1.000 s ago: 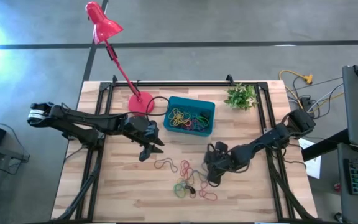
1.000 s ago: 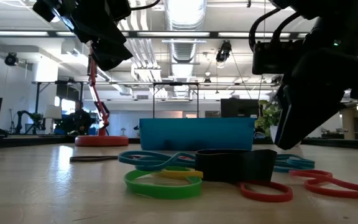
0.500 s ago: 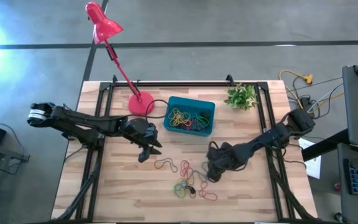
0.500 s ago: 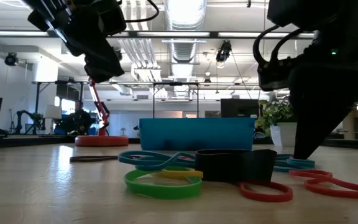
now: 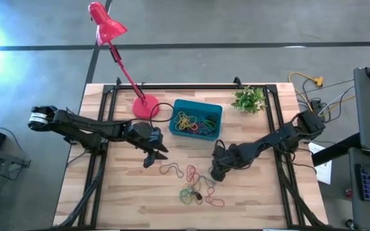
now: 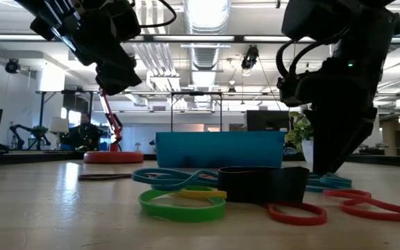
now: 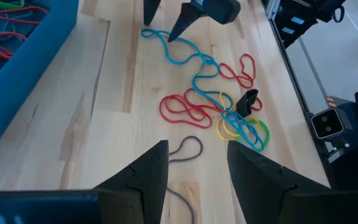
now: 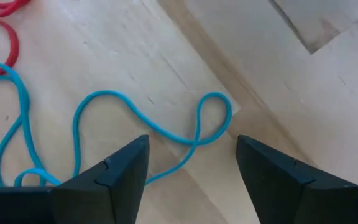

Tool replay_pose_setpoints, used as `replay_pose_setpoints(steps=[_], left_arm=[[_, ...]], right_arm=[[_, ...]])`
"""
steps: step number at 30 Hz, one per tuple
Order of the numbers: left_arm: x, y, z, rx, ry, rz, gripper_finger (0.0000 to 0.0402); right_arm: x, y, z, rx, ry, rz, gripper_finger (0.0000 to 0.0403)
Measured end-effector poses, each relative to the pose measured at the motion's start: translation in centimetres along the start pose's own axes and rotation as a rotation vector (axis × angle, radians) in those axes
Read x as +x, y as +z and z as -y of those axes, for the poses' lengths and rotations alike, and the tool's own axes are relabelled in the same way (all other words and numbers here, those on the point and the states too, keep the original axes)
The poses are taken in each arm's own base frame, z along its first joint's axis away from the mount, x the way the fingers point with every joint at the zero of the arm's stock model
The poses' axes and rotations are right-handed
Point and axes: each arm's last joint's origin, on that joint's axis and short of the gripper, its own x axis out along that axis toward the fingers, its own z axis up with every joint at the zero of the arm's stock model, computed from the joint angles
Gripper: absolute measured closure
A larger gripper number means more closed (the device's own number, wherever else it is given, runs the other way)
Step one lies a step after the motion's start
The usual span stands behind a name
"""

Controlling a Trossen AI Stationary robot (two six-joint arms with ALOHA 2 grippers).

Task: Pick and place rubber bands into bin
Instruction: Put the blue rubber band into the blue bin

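Loose rubber bands [image 5: 194,187] in red, teal, green, yellow and black lie in a tangle on the wooden table, near its front middle. More bands fill the teal bin [image 5: 198,102] at the far middle. My right gripper [image 5: 216,173] points down at the tangle's right end, open. Its fingers stand on either side of a teal band's looped end [image 8: 160,127]. My left gripper [image 5: 151,156] hangs open above the table, left of the tangle, with nothing between its fingers [image 7: 194,168]. In the low view the bands [image 6: 186,201] lie flat before the bin [image 6: 221,149].
A red desk lamp stands with its round base [image 5: 145,108] left of the bin, and a small potted plant [image 5: 249,99] to its right. Black frame rails [image 5: 272,122] run along the table's sides. Bare wood lies near the front left.
My right gripper has rolled about its own axis and shifted a little toward the far edge and the teal band's end. My left gripper has sunk slightly. The bands have not moved.
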Motion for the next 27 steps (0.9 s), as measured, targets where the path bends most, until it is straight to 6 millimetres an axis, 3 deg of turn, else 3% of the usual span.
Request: replay_pose_setpoints(steps=[19, 22, 27], left_arm=[[0.0, -0.1, -0.1, -0.002, -0.001, 0.003, 0.0253], [0.0, -0.1, -0.1, -0.002, -0.001, 0.003, 0.0253], [0.0, 0.0, 0.0, 0.000, -0.002, 0.007, 0.0253]], right_arm=[[1.8, 0.4, 0.2, -0.120, -0.083, -0.031, 0.0204], [1.6, 0.5, 0.1, -0.160, -0.085, -0.032, 0.0225], [1.6, 0.5, 0.0, -0.180, -0.080, -0.030, 0.0296]])
